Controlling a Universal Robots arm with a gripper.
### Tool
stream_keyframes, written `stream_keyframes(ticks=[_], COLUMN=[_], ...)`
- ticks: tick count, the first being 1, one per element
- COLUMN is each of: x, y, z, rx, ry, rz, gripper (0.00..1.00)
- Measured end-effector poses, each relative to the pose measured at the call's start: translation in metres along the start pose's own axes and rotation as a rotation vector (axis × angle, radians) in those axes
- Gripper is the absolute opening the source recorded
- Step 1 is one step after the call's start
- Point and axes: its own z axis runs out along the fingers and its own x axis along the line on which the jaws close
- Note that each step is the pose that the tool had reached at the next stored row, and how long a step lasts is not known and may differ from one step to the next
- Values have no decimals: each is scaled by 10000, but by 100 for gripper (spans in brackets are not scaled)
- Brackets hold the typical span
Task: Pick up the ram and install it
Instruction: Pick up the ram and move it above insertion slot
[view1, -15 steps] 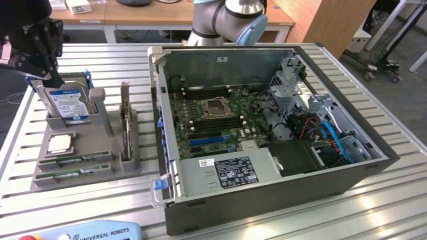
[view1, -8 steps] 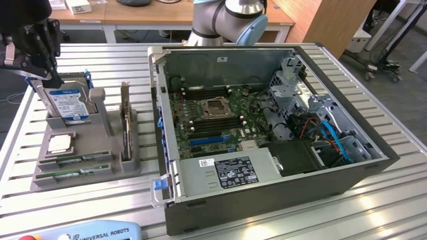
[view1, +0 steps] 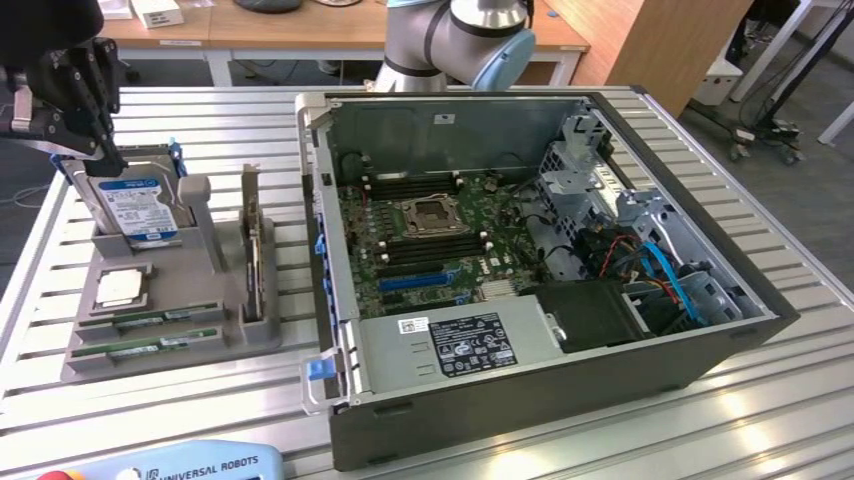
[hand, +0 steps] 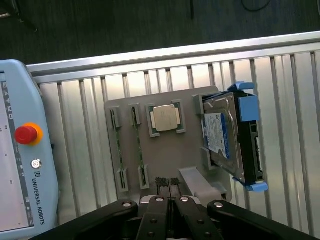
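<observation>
Two ram sticks lie on edge in slots of the grey holder (view1: 200, 355): one ram stick (view1: 163, 318) and a second (view1: 147, 347) nearer the table's front. The wrist view shows them as thin green strips, the first ram stick (hand: 140, 150) and the second (hand: 119, 147). My gripper (view1: 107, 160) hangs at the exterior view's left, above the holder's far end by the hard drive (view1: 134, 210). In the wrist view my gripper (hand: 167, 181) is shut with nothing between its fingers, a little above the holder (hand: 165, 160) and between the ram sticks and the hard drive.
An open computer case (view1: 667, 330) lies at the exterior view's right, its motherboard (view1: 427, 225) and dark memory slots exposed. The holder also carries a processor chip (hand: 166, 118), the blue-labelled hard drive (hand: 225, 137) and an upright expansion card (view1: 251, 240). A teach pendant (hand: 20, 150) lies at the table's front.
</observation>
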Motion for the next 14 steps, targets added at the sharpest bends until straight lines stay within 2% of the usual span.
stream_keyframes(ticks=[12, 14], x=[0, 0], y=[0, 0], z=[0, 0], rx=[0, 0], ry=[2, 2], rz=[-13, -13], gripper=[10, 16])
